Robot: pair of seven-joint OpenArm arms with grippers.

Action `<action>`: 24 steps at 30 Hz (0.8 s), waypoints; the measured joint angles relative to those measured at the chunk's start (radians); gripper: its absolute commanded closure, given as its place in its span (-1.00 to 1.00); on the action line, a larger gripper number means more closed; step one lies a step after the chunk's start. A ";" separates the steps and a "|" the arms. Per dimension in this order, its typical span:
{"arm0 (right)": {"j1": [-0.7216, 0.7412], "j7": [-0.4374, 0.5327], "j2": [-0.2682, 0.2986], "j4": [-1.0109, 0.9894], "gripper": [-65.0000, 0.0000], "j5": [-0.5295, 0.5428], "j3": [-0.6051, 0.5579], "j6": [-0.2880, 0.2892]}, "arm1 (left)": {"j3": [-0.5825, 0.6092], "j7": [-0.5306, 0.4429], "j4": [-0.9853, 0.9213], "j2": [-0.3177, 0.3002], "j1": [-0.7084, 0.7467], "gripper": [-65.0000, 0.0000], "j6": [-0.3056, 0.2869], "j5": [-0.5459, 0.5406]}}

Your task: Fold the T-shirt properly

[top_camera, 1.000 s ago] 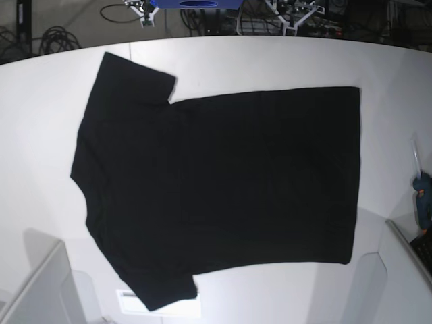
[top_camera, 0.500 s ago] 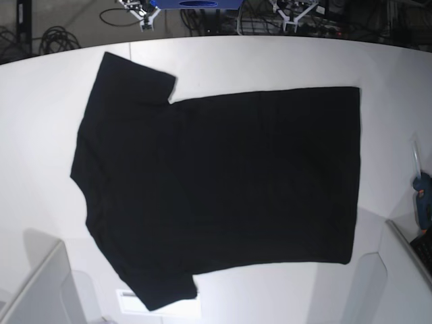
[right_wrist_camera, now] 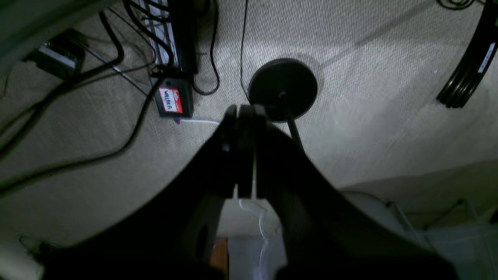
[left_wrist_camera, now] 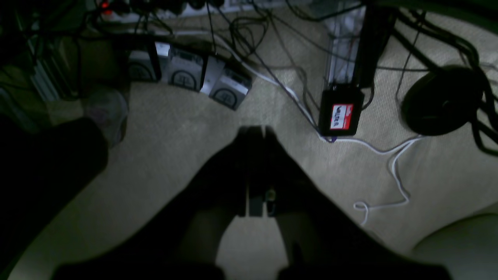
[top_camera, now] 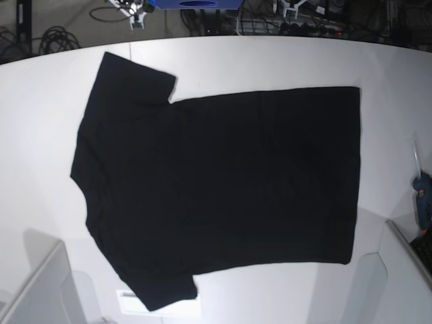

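Observation:
The T-shirt (top_camera: 223, 185) is black and lies spread flat on the white table (top_camera: 270, 61), plain side up. Its collar and sleeves are at the left and its hem at the right. No gripper touches it. In the left wrist view my left gripper (left_wrist_camera: 255, 130) is shut and empty, hanging over carpeted floor. My right gripper (right_wrist_camera: 243, 109) is likewise shut on nothing above the floor. In the base view only small white parts of the right arm (top_camera: 133, 10) and the left arm (top_camera: 291, 8) show beyond the table's far edge.
A blue-green object (top_camera: 423, 199) sits at the table's right edge. Grey panels stand at the near left (top_camera: 40, 290) and near right (top_camera: 405, 270). On the floor are cables, a black box with a red label (left_wrist_camera: 341, 114) and a round black base (right_wrist_camera: 283, 88).
Of the white arm parts beyond the table's far edge, the right one has drawn back toward the top of the base view and the left one has shifted a little to the left. The T-shirt has not moved.

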 measured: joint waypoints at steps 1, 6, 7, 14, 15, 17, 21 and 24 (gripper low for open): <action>-0.030 -0.050 0.003 0.053 1.00 0.004 0.002 0.000 | 0.001 0.006 0.033 -0.008 0.025 1.00 -0.001 0.000; -0.227 -0.161 0.020 0.437 1.00 0.003 0.048 0.003 | -0.010 0.002 0.226 -0.053 0.151 1.00 0.000 0.000; -0.260 -0.181 0.015 0.511 1.00 0.011 0.081 0.003 | -0.011 -0.002 0.265 -0.059 0.177 1.00 0.000 0.002; -0.423 -0.298 -0.012 0.835 1.00 0.005 0.221 -0.003 | -0.025 0.013 0.566 -0.118 0.377 1.00 -0.001 0.000; -0.441 -0.300 -0.021 0.874 1.00 0.007 0.234 -0.002 | -0.043 0.004 0.613 -0.119 0.409 1.00 -0.001 0.000; -0.467 -0.319 -0.034 0.941 1.00 0.010 0.248 0.003 | -0.088 0.012 0.702 -0.121 0.464 1.00 0.000 -0.045; -0.523 -0.346 -0.048 1.104 1.00 0.013 0.293 0.003 | -0.130 0.016 0.879 -0.156 0.570 1.00 -0.002 -0.163; -0.546 -0.367 -0.098 1.253 1.00 0.014 0.376 0.003 | -0.144 0.011 1.034 -0.214 0.664 1.00 0.003 -0.238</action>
